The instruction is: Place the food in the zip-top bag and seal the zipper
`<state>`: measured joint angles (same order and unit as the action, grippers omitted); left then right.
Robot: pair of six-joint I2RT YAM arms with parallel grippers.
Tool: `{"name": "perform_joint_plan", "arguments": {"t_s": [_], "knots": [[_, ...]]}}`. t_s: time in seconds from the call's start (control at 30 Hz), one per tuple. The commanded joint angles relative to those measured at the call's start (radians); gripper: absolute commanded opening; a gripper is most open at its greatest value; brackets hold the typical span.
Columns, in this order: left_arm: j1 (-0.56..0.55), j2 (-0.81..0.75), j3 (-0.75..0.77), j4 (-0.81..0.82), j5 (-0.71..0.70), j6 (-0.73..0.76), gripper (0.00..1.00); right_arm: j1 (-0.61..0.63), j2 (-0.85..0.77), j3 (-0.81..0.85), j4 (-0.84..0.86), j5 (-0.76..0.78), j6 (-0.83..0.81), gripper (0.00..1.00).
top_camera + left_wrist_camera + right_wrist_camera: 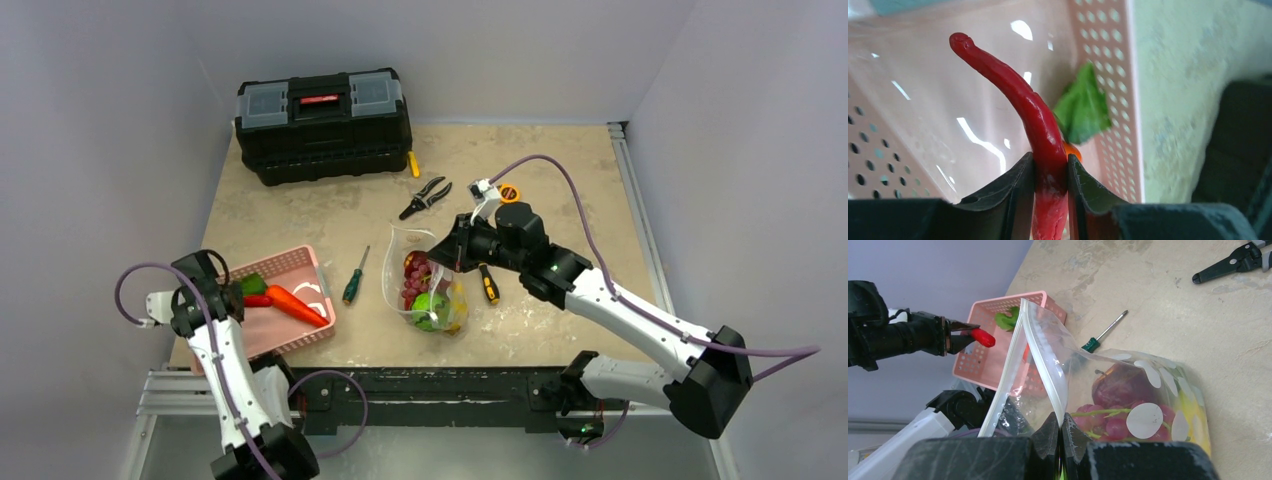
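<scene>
The glossy red chili, clenched endwise by the left hand, could be pivoted loose; the zip-top bag is pinched by the right hand.

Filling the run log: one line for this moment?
left claw shut on red chili over pink basket; right claw shut on zip-top bag rim; zipper unsealed

Clear dotted bag stands open, fruit inside; red chili pinched roughly level
</scene>
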<state>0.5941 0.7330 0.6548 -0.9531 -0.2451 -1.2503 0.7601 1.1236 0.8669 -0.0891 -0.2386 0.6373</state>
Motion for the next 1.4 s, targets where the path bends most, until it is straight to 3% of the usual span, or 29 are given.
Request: {"name": "perform_joint_plan", "arguments": {"t_s": [0.0, 0.17, 0.23, 0.37, 0.47, 0.5, 0.6, 0.7, 0.87, 1.0, 1.13, 1.37], "knots": [[-0.115, -0.067, 0.081, 0.069, 0.126, 0.118, 0.18, -0.001, -0.003, 0.051, 0.038, -0.017, 0.003, 0.00], [-0.322, -0.130, 0.140, 0.175, 0.233, 0.196, 0.13, -0.001, -0.001, 0.048, 0.038, -0.012, 0.011, 0.00], [-0.360, -0.159, 0.142, 0.256, 0.349, 0.239, 0.11, -0.001, -0.002, 0.047, 0.042, -0.009, 0.014, 0.00], [-0.375, -0.214, 0.032, 0.652, 0.785, 0.223, 0.10, -0.001, 0.007, 0.049, 0.046, -0.008, 0.016, 0.00], [-0.419, -0.232, -0.052, 1.002, 0.933, 0.115, 0.08, -0.001, 0.017, 0.057, 0.048, -0.010, 0.018, 0.00], [-0.437, -0.230, -0.055, 1.046, 0.958, 0.117, 0.07, -0.002, 0.020, 0.059, 0.048, -0.008, 0.017, 0.00], [-0.509, -0.192, -0.010, 1.084, 1.018, 0.143, 0.06, -0.001, 0.029, 0.064, 0.048, -0.004, 0.020, 0.00], [-0.648, -0.116, 0.029, 1.118, 1.064, 0.155, 0.06, -0.001, 0.037, 0.066, 0.053, -0.008, 0.028, 0.00], [-0.943, -0.038, 0.077, 1.074, 1.001, 0.233, 0.07, -0.001, 0.027, 0.073, 0.051, 0.001, 0.037, 0.00], [-1.078, 0.057, 0.083, 1.091, 0.988, 0.237, 0.08, -0.001, 0.008, 0.071, 0.043, 0.015, 0.041, 0.00], [-1.150, 0.129, 0.049, 1.162, 1.007, 0.159, 0.08, 0.000, -0.007, 0.068, 0.031, 0.024, 0.042, 0.00], [-1.156, 0.134, -0.028, 1.169, 0.998, -0.077, 0.08, 0.000, -0.029, 0.059, 0.030, 0.031, 0.042, 0.00]]}}
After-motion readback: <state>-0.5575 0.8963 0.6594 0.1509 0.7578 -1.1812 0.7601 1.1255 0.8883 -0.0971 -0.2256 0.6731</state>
